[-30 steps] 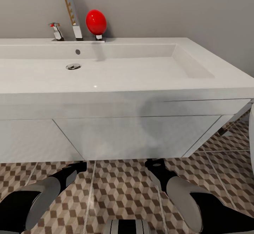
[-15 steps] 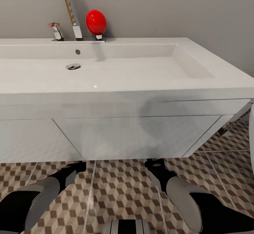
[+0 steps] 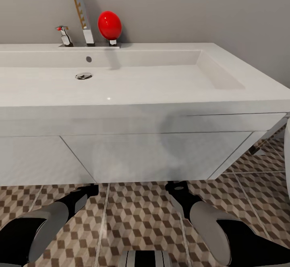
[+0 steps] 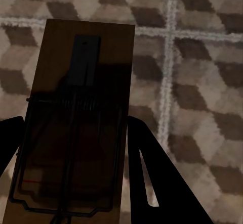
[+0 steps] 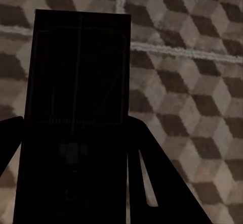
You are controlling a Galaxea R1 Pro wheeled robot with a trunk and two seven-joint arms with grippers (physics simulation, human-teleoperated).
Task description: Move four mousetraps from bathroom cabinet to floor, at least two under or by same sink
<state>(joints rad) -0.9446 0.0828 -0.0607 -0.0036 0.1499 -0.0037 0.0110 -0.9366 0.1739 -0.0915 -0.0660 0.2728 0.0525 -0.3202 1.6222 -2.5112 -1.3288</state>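
**Bathroom, sink front: two mousetraps held over tile**

Head view. Background: grey wall. The sink (image 3: pixel 133 78), a long white basin on a white vanity (image 3: pixel 161 154), filled the upper half; drain at 9 o'clock in the basin, chrome tap (image 3: pixel 82 13) at 11 o'clock on the back ledge, a red egg-shaped object (image 3: pixel 109 25) just beside the tap. The bathroom floor (image 3: pixel 141 214), cube-patterned tile, lay along the 6 o'clock edge below the vanity. The left gripper (image 3: pixel 86 191) sat at 7 o'clock and the right gripper (image 3: pixel 177 188) at 5 o'clock, both near the vanity's lower edge; what they held cannot be told here.

Left wrist view. Ground: tile and pale grout lines. The left gripper's two dark fingers (image 4: pixel 152 178) flanked a brown mousetrap (image 4: pixel 76 118), board lengthwise between them, spring and wire bar visible; jaws closed against its sides, trap above the floor.

Right wrist view. Ground: the same tile. The right gripper's fingers (image 5: pixel 152 183) clasped a second mousetrap (image 5: pixel 76 113), in deep shadow, wire outline faint, likewise clamped above the floor.
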